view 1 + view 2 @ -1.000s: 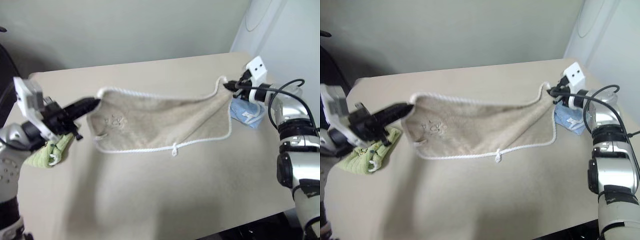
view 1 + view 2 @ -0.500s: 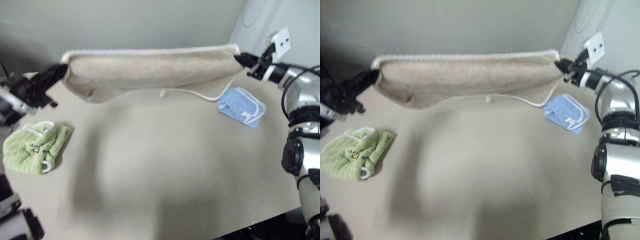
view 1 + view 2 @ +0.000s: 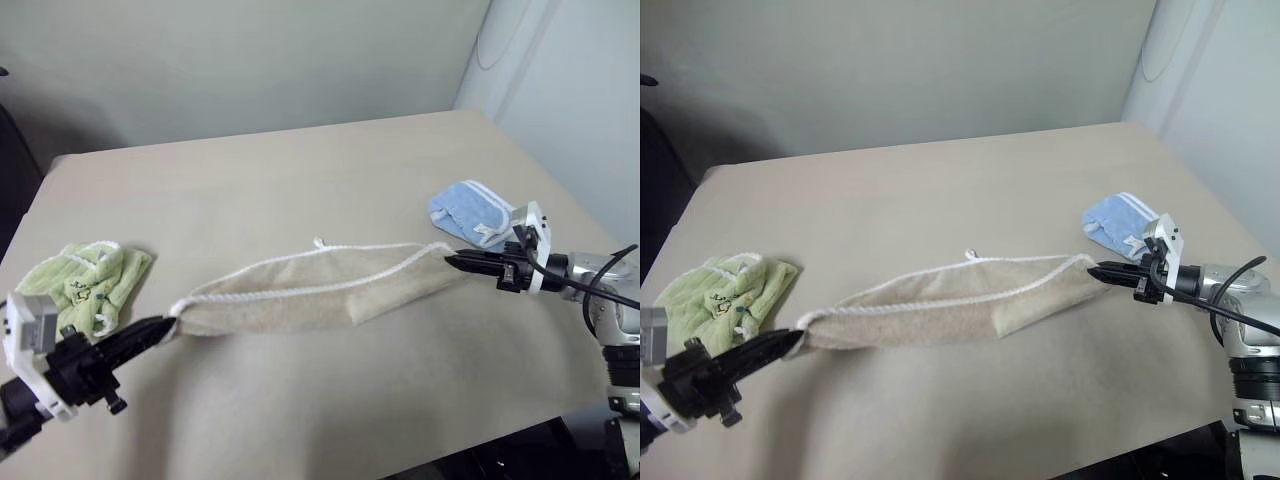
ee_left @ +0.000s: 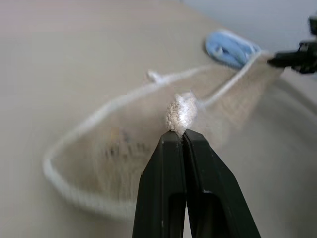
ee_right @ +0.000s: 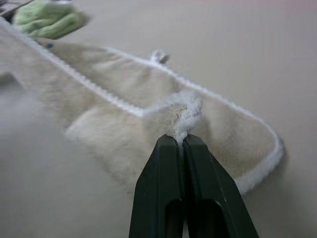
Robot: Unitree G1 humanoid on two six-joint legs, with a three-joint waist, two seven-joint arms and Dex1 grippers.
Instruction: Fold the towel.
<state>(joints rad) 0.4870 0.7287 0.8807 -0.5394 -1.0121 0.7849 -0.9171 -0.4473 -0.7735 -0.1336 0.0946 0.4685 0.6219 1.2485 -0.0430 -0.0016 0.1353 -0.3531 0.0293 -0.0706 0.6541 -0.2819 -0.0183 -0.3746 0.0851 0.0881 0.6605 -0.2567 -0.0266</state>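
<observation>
Left hand (image 3: 165, 325) down low at the near left of the counter (image 3: 300, 180), fingers pinched tight on one end of the towel (image 3: 310, 295). Right hand (image 3: 452, 262) over on the right, fingers clamped just as tight on the other end. Between them the beige towel runs in a long narrow band across the counter, doubled over lengthwise, white cord edging along its top and a little loop of cord poking up at the middle. Its middle lies on the counter; both ends are gripped by a bunched corner, and the wrist views show that bunch of cloth right at the fingertips. Small green towel (image 3: 82, 283) sits crumpled just beyond the left hand. Small blue towel (image 3: 470, 212) lies just behind the right hand, apart from the beige one.
</observation>
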